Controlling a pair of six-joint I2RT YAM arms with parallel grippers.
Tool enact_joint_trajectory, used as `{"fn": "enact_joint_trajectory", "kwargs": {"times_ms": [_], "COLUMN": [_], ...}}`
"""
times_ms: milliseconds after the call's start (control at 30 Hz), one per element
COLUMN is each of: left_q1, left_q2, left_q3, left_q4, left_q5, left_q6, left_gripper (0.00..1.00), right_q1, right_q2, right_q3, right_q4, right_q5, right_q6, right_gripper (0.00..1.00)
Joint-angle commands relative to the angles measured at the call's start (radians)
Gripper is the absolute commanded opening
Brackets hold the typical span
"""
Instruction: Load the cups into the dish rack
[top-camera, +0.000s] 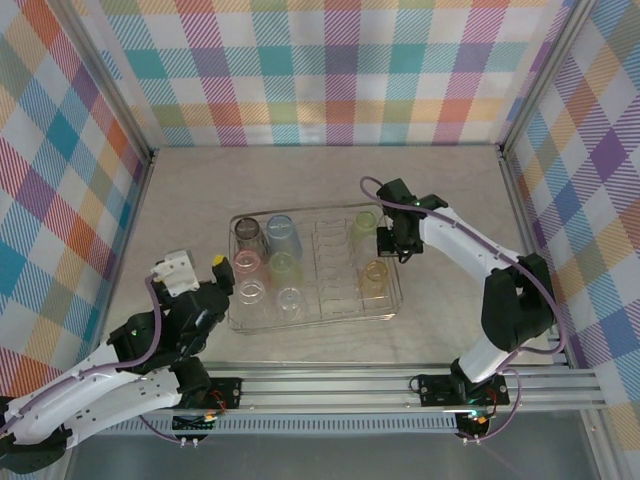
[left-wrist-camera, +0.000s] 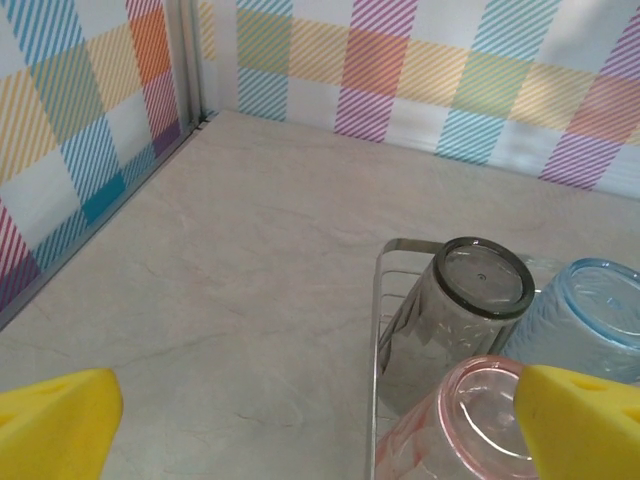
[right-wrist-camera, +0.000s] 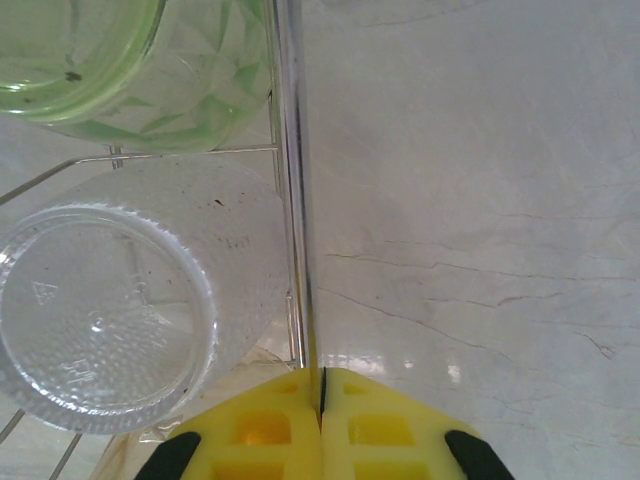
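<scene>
Nine cups (top-camera: 283, 232) stand in the rack (top-camera: 395, 300) at frame centre, with the right tool (top-camera: 388, 240) at its right rim and the left tool (top-camera: 195, 272) off its left.

Left wrist: the tool is spread wide apart, with the grey cup (left-wrist-camera: 455, 315) and pink cup (left-wrist-camera: 465, 425) at lower right.

Right wrist: the tool is pressed together over the rim wire (right-wrist-camera: 290, 150), beside a clear cup (right-wrist-camera: 105, 315).

They look light, slick and thin-walled, best pinched across one wall.

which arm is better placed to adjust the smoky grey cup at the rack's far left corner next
Left. The left claw, open, faces the smoky grey translucent plastic cup in the silver wire dish rack; the right claw is shut on the rack's opposite rim.
</scene>
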Motion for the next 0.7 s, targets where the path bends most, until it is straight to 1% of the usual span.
{"fn": "enact_joint_trajectory", "kwargs": {"times_ms": [0, 100, 133, 167, 200, 267, 367, 400, 433, 467, 533, 600, 667], "left_q1": [0.041, 0.132, 0.177, 0.230, 0.285, 0.422, 0.619, 0.669, 0.721, 0.773, 0.854, 0.933, 1.005], "left_q2": [0.043, 0.148, 0.187, 0.220, 0.246, 0.298, 0.381, 0.407, 0.439, 0.473, 0.522, 0.558, 0.574], "left_q3": [0.025, 0.069, 0.088, 0.106, 0.120, 0.158, 0.235, 0.257, 0.283, 0.309, 0.336, 0.332, 0.276], "left_q4": [0.141, 0.164, 0.165, 0.184, 0.199, 0.240, 0.278, 0.290, 0.299, 0.306, 0.334, 0.378, 0.473], "left_q5": [0.034, 0.139, 0.182, 0.248, 0.308, 0.469, 0.647, 0.679, 0.717, 0.753, 0.799, 0.844, 0.885], "left_q6": [0.123, 0.167, 0.172, 0.192, 0.207, 0.218, 0.226, 0.234, 0.242, 0.248, 0.267, 0.258, 0.244], "left_gripper": [1.00, 1.00, 1.00, 1.00, 1.00, 1.00, 1.00, 1.00, 1.00, 1.00, 1.00, 1.00, 1.00], "right_q1": [-0.023, -0.024, -0.025, -0.024, -0.025, -0.030, -0.047, -0.052, -0.060, -0.068, -0.089, -0.117, -0.150], "right_q2": [-0.030, -0.061, -0.074, -0.090, -0.103, -0.138, -0.194, -0.214, -0.238, -0.263, -0.314, -0.361, -0.409], "right_q3": [-0.027, -0.021, -0.018, -0.016, -0.014, -0.008, 0.003, 0.003, 0.002, -0.002, -0.019, -0.046, -0.083], "right_q4": [-0.045, -0.059, -0.066, -0.073, -0.078, -0.094, -0.118, -0.121, -0.123, -0.121, -0.097, -0.048, 0.028], "right_q5": [0.020, 0.011, 0.007, 0.005, 0.006, 0.011, 0.026, 0.032, 0.039, 0.047, 0.059, 0.065, 0.091], "right_q6": [0.041, 0.036, 0.034, 0.030, 0.029, 0.021, 0.004, -0.002, -0.010, -0.017, -0.043, -0.090, -0.147], "right_gripper": [0.03, 0.11, 0.16, 0.21, 0.24, 0.31, 0.36, 0.40, 0.46, 0.57, 0.70, 0.77, 0.86]}}
